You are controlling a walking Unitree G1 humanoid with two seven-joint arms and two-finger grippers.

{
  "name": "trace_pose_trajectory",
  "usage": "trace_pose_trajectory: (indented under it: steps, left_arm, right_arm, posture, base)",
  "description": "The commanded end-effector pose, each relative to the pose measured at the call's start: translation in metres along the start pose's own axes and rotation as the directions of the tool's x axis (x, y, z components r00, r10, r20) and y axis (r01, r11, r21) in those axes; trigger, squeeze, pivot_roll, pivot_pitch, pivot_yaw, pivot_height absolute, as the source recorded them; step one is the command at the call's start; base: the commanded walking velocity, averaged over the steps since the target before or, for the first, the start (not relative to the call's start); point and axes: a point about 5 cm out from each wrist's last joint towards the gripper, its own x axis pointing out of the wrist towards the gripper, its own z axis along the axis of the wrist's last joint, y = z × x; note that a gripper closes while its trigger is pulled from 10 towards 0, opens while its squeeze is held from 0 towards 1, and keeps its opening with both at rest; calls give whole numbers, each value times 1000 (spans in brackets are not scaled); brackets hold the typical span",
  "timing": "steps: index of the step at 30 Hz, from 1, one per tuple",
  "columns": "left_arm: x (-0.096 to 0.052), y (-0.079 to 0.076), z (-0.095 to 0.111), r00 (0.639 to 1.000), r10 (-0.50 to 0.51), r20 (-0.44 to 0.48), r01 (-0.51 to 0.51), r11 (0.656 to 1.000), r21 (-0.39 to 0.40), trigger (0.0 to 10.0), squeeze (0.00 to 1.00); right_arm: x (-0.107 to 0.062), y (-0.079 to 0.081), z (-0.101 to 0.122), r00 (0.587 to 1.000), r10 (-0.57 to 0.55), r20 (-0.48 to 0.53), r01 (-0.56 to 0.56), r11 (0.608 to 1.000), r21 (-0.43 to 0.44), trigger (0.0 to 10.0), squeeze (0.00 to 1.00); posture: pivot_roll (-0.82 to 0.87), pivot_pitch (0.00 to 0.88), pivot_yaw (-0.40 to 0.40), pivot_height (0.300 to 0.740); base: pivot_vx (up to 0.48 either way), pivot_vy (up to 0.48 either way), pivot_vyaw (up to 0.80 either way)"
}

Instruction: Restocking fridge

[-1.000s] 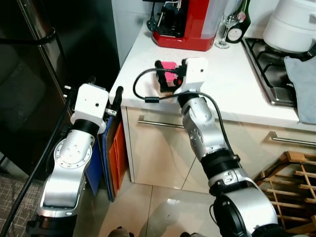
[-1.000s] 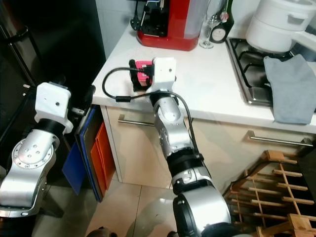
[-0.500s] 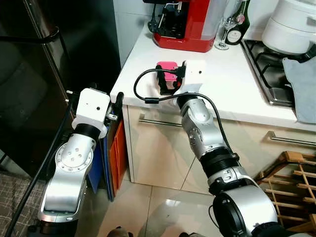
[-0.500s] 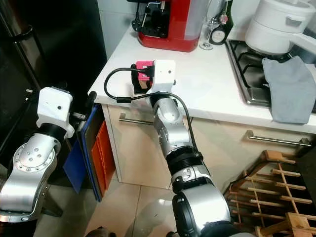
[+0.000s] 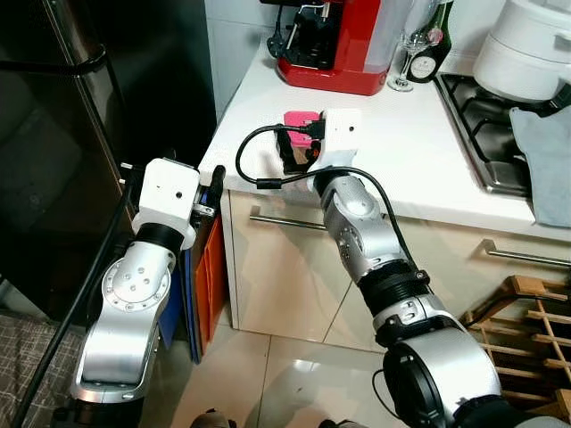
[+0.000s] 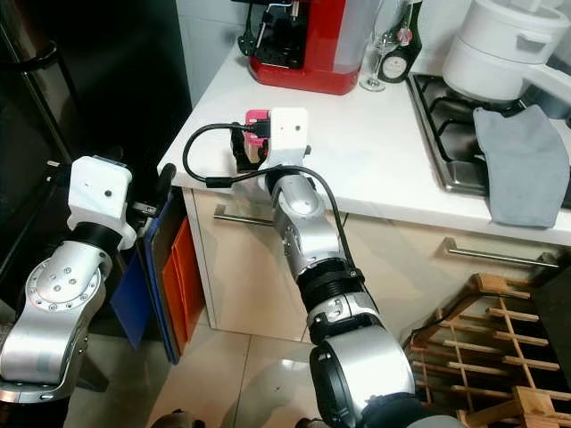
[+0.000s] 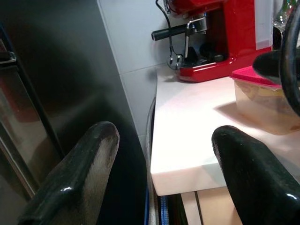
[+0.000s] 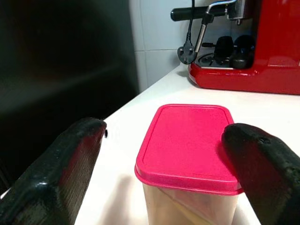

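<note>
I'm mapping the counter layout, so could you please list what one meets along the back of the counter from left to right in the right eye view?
Red coffee machine → wine glass → dark bottle → white pot on the hob.

Pink lid (image 8: 187, 145) over a clear, pale beige container (image 8: 190, 206), centre of the right wrist view. Glossy red coffee machine (image 5: 335, 45) with black fittings, top centre of the left eye view. White countertop (image 5: 410, 143). Black fridge (image 5: 80, 134), left. Blue and orange flat panels (image 5: 201, 285), lower left. Grey cloth (image 6: 522, 160), right edge. White pot (image 5: 531, 45), upper right. Cream cabinet fronts (image 5: 277, 285). Black fingers (image 8: 70, 168); silver arms with white wrist housings.
</note>
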Motion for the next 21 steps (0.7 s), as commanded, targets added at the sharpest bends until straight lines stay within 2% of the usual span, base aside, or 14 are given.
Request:
trace_pose_trajectory:
  steps: [1, 10, 18, 21]
  left_arm:
    - [0, -1, 1, 1000, 2, -7, -2, 1000, 3, 10000, 0]
    - [2, -5, -1, 1000, -12, -16, 12, 1000, -10, 10000, 0]
    - [2, -6, -1, 1000, -19, -19, 18, 1000, -13, 10000, 0]
    - [2, -5, -2, 1000, -19, -24, 18, 1000, -12, 10000, 0]
  right_arm:
    - [5, 19, -1, 999, 23, -33, -21, 997, 76, 10000, 0]
    - [8, 16, -9, 993, 2, -118, 18, 986, 167, 10000, 0]
    - [11, 18, -14, 983, 4, -182, 31, 982, 189, 10000, 0]
    - [11, 18, -12, 986, 8, -169, 21, 985, 169, 10000, 0]
  posture:
    - [222, 0, -61, 740]
    - [215, 0, -59, 740]
    - [217, 0, -56, 740]
    - [217, 0, -56, 740]
  base:
    - [0, 0, 0]
    - [0, 0, 0]
    - [0, 0, 0]
    - [0, 0, 0]
